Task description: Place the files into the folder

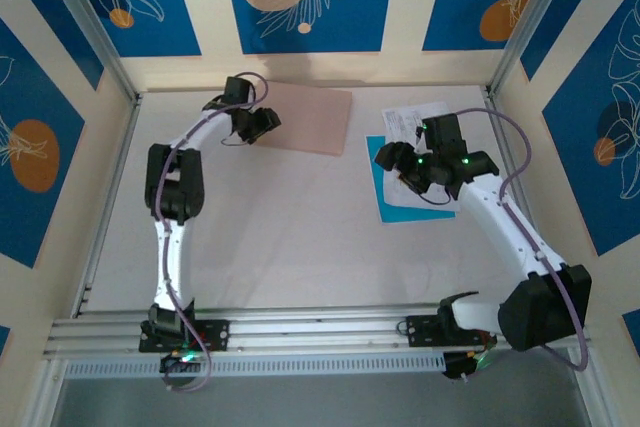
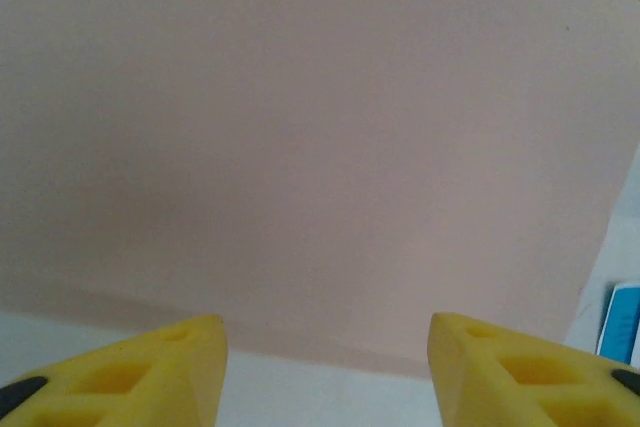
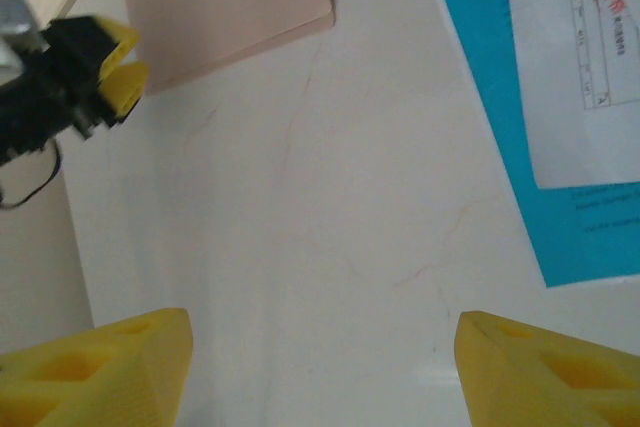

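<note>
While working with the left pincer (image 1: 265, 127) low at the near-left edge of the folder (image 1: 305, 119), could easily nip both leaves at once and lift the whole thing shut instead of opening it. Lies flat and closed at the far middle of the bench (image 1: 300, 247); hinge side impossible to tell. From the left wrist: yellow fingers (image 2: 160, 367) spread, nothing between, tan card just beyond the tips. With too shallow a bite, would slip off the thin card; with too deep a push, would shove the folder farther away rather than part it.

Over on the right, well apart from the folder, the files (image 1: 415, 119): white sheets (image 3: 575, 67) with printed diagrams, stacked askew on 1 cyan sheet (image 1: 400, 209). Right pincer (image 1: 398, 172) above their left edge, likewise spread and gripping nothing; bare bench between its tips in the right wrist view, paper off to one side.

Likely trouble there: catching only the top sheet and leaving the rest behind; fanning or creasing the stack while dragging it; scraping along flat paper without ever getting a finger beneath. Hard to pick thin sheets straight off a smooth bench, so expect a slide or a curl first, and a crumple if pressed too hard.

Also worth watching: 2 arms crowding the middle during the carry leftward, with the cover needing to be held up meanwhile. On releasing early, would drop the cover onto half-inserted sheets and bend them.
</note>
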You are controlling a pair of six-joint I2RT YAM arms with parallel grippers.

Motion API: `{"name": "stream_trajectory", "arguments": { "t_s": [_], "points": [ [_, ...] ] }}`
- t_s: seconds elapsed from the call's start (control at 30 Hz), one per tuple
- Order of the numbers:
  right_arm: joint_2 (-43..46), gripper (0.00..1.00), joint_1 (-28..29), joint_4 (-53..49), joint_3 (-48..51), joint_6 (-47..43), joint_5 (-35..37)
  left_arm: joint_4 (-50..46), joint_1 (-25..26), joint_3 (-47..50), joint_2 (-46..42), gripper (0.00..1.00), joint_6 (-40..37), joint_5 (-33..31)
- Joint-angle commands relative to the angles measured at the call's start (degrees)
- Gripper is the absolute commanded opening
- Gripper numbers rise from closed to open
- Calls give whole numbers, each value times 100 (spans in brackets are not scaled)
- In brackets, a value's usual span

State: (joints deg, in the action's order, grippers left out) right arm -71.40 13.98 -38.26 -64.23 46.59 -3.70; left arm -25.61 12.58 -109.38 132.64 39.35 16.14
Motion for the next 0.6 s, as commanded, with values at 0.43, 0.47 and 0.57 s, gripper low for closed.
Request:
{"name": "stream_trajectory", "arguments": {
  "t_s": [0.43,0.47,0.57],
  "points": [
    [382,70,-68,-415,236,-73,-369,-242,183,240,424,38,749,-512],
    [344,70,-64,-417,227,-71,-361,-141,184,546,292,36,870,-570],
    [168,70,-74,-521,151,-67,-341,436,192,1630,-256,31,1351,-642]
  ]
}}
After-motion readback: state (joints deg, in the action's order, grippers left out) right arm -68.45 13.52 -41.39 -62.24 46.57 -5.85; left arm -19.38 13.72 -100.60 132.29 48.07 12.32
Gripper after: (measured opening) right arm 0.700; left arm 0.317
